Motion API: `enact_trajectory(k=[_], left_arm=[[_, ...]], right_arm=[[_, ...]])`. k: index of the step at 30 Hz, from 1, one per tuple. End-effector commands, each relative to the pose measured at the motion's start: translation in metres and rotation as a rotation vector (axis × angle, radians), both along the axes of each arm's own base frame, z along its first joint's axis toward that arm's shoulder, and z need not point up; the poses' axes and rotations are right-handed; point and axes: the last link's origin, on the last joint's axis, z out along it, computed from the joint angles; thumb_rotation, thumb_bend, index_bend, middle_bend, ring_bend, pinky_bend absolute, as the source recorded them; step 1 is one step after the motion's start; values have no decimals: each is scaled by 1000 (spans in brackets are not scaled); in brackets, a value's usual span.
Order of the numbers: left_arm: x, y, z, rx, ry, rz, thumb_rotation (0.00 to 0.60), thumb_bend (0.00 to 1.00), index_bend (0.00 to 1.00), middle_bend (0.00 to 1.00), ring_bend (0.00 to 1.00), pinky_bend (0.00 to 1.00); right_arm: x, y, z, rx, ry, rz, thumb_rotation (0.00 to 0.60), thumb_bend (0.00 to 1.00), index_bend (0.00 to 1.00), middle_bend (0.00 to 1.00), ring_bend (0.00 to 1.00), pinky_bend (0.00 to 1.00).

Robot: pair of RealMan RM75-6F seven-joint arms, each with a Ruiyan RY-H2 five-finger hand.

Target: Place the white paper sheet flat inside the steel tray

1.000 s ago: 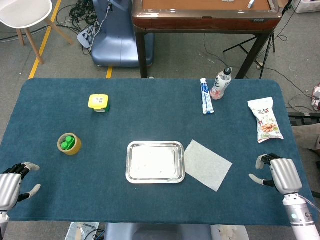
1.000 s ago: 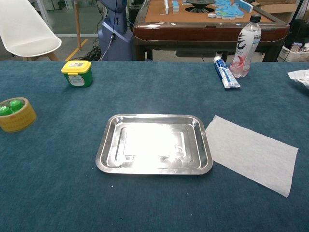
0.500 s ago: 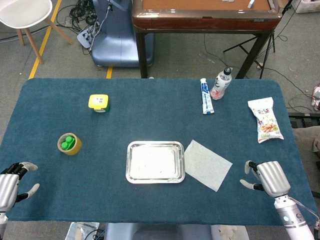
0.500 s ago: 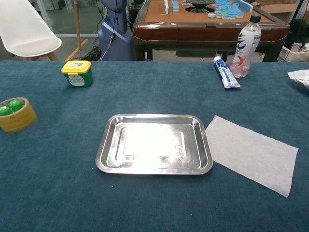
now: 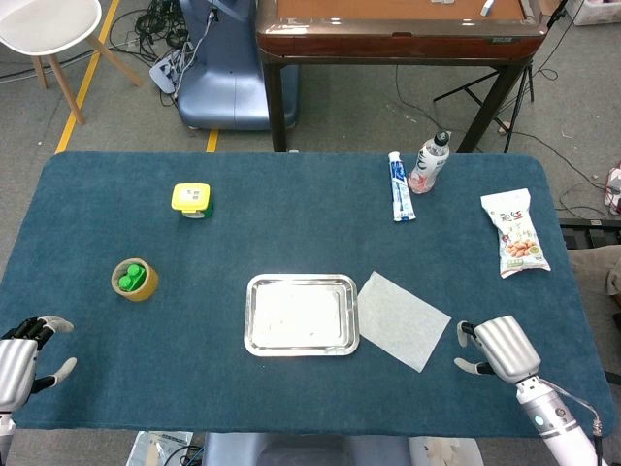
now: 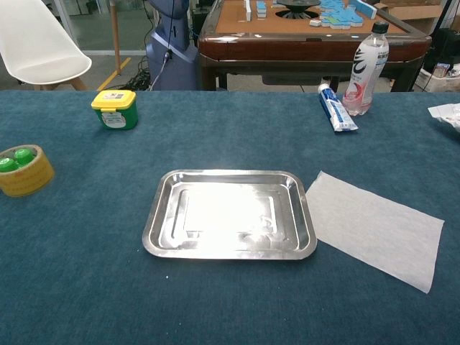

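Paper (image 5: 404,319) lies flat on desk (image 5: 291,214), just right of tray (image 5: 302,315), long axis running diagonally from tray toward desk's near right. Right hand (image 5: 493,349) nearer, just right of paper's near corner, holding nothing, fingers apart. Left hand (image 5: 24,361) far off, likewise empty. Blue cloth surface; grey floor beyond.

The right hand (image 5: 497,348) sits at the near right of the blue cloth tabletop (image 5: 291,233). Just to its left lies the white paper sheet (image 5: 401,318), flat, with the rectangular steel tray (image 5: 302,315) beside that, farther left. Far beyond the hand stand a clear plastic bottle (image 5: 429,163) and a toothpaste tube (image 5: 399,186). The left hand (image 5: 21,357) rests at the opposite near corner.
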Motion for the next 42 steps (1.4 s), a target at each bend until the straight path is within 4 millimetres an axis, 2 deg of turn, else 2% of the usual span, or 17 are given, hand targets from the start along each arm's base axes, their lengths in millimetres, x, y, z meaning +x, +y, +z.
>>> enact_trajectory(k=[1, 26, 36, 42], left_arm=[[0, 0, 0, 0, 0, 1, 600, 191, 405, 373, 294, 455], [0, -2, 3, -5, -5, 9, 600, 190, 404, 373, 294, 455], [0, -2, 6, 4, -13, 8, 600, 190, 376, 374, 294, 455], [-1, -3, 7, 6, -15, 11, 600, 190, 377, 374, 294, 455]], right_arm=[[-3, 2, -6, 16, 16, -3, 600, 0, 616, 1000, 1000, 1000], [-13, -2, -41, 81, 51, -24, 600, 0, 587, 1000, 1000, 1000], [-11, -9, -57, 88, 58, -17, 600, 0, 417, 1000, 1000, 1000], [-10, -12, -63, 92, 56, -20, 600, 0, 382, 1000, 1000, 1000]])
